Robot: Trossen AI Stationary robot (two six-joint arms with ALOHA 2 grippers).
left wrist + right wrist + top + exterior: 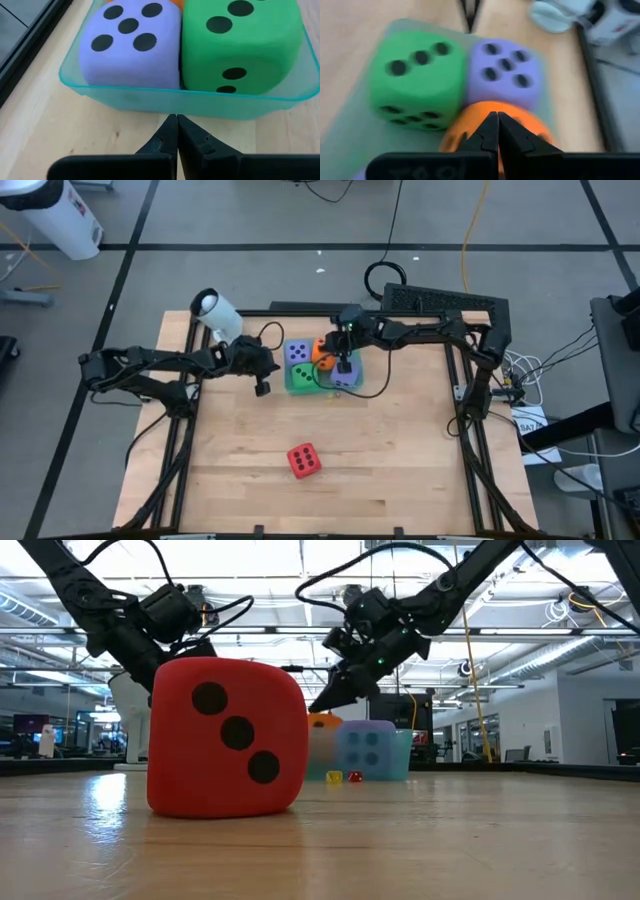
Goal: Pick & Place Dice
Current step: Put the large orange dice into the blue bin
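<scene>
A shallow teal tray (322, 388) sits at the table's far middle. It holds a purple die (297, 352), a green die (300, 377), an orange die (322, 350) and a second purple die (347, 377). The red die (304, 460) rests alone on the wood near the table's near edge, large in the low view (225, 735). My left gripper (176, 119) is shut, raised just left of the tray wall (165, 100). My right gripper (497, 117) is shut and hovers over the orange die (492, 112), beside the green die (415, 77) and purple die (505, 70).
A white cylinder (215, 313) stands at the table's far left corner. A black bar (445, 302) and cables run along the far edge, and metal frame rails (468, 395) border the sides. Bare wood (400, 450) spreads around the red die.
</scene>
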